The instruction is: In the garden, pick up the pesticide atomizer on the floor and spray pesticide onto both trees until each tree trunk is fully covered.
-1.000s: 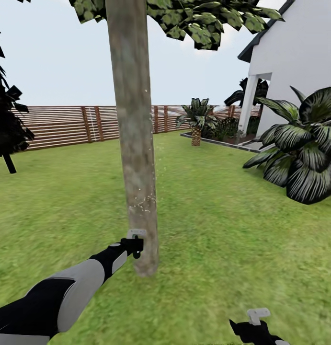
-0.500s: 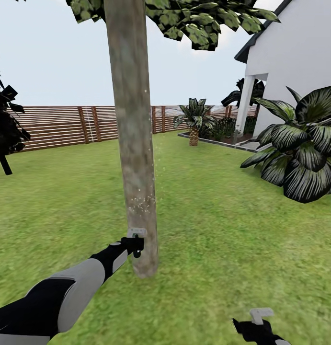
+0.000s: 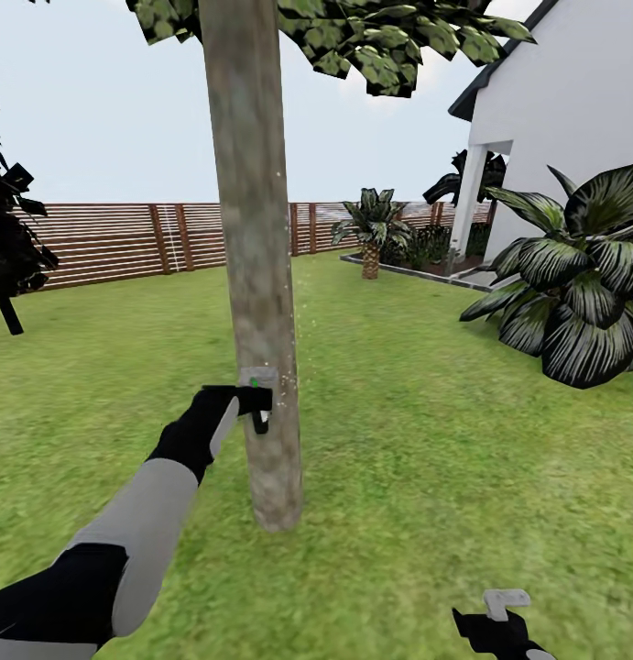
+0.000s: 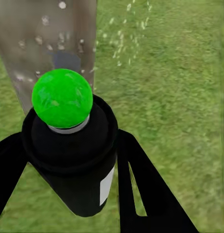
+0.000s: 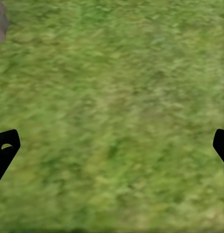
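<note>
Green-capped pesticide atomizer point(image 4: 68, 145), clamped in my left gripper point(image 4: 63, 160), faces the tree trunk point(image 3: 255, 257) just ahead; drifting droplets risk patchy coverage. My right gripper point(image 3: 499, 628) hangs spread, empty.

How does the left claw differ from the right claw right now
The left claw is shut on the atomizer, raised beside the tree trunk; the right claw is open and empty, low over the lawn. Droplets speckle the trunk by the left one. Both are black.
</note>
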Available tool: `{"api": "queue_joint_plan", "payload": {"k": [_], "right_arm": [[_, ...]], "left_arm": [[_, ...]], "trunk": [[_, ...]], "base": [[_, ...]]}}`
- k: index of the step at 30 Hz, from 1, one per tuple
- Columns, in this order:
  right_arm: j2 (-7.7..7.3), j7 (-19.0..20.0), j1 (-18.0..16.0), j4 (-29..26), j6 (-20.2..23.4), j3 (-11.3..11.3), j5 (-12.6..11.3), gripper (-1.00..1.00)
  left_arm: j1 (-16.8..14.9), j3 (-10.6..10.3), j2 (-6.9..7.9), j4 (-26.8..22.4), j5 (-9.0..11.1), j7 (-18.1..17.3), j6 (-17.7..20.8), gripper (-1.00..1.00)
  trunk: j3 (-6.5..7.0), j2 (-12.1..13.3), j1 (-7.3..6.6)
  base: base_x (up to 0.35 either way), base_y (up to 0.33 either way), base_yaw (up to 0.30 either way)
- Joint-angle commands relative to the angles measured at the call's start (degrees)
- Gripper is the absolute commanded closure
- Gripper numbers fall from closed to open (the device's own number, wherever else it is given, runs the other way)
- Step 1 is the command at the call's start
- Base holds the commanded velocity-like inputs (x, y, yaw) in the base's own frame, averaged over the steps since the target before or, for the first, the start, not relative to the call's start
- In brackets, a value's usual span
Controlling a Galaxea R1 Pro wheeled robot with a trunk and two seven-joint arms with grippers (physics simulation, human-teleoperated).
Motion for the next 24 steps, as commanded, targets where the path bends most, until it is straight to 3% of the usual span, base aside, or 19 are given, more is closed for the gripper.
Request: {"api": "queue_joint_plan", "payload": {"k": [1, 3, 5, 8, 9, 13, 24], "right_arm": [[0.01, 0.44, -0.11, 0.26, -0.4, 0.31, -0.61, -1.0], [0.01, 0.43, -0.11, 0.26, -0.4, 0.31, -0.61, -1.0], [0.01, 0.43, -0.11, 0.26, -0.4, 0.31, -0.61, -1.0], [0.01, 0.43, -0.11, 0.26, -0.4, 0.31, -0.61, -1.0], [0.05, 0.43, -0.11, 0.26, -0.4, 0.31, -0.61, -1.0], [0.06, 0.43, -0.11, 0.26, -0.4, 0.31, -0.61, -1.0], [0.09, 0.43, -0.11, 0.34, -0.33, 0.31, -0.59, -1.0]], "left_arm": [[-0.03, -0.01, -0.16, -2.57, -0.26, -0.15, 1.84, 1.0], [-0.03, -0.01, -0.64, -7.21, -0.29, -0.15, 5.43, 1.0], [-0.03, -0.01, -0.98, -13.89, -0.29, -0.16, 11.39, 1.0], [-0.06, -0.01, -1.1, -19.27, -0.3, -0.16, 15.68, 1.0], [-0.22, -0.01, -1.16, -21.41, -0.31, -0.16, 18.75, 1.0], [-3.94, -0.01, -1.76, -22.66, -0.36, -0.16, 21.24, 1.0], [-20.71, -0.01, -1.94, -18.51, -0.41, -0.24, 21.92, 1.0]], "trunk": [[-0.11, -0.07, 0.03], [-0.11, -0.07, 0.03], [-0.11, -0.07, 0.03], [-0.11, -0.07, 0.03], [-0.11, -0.07, 0.03], [-0.11, -0.07, 0.03], [-0.11, -0.07, 0.03]], "base": [[0.0, 0.0, 0.0], [0.0, 0.0, 0.0], [0.0, 0.0, 0.0], [0.0, 0.0, 0.0], [0.0, 0.0, 0.0], [0.0, 0.0, 0.0], [0.0, 0.0, 0.0]]}}
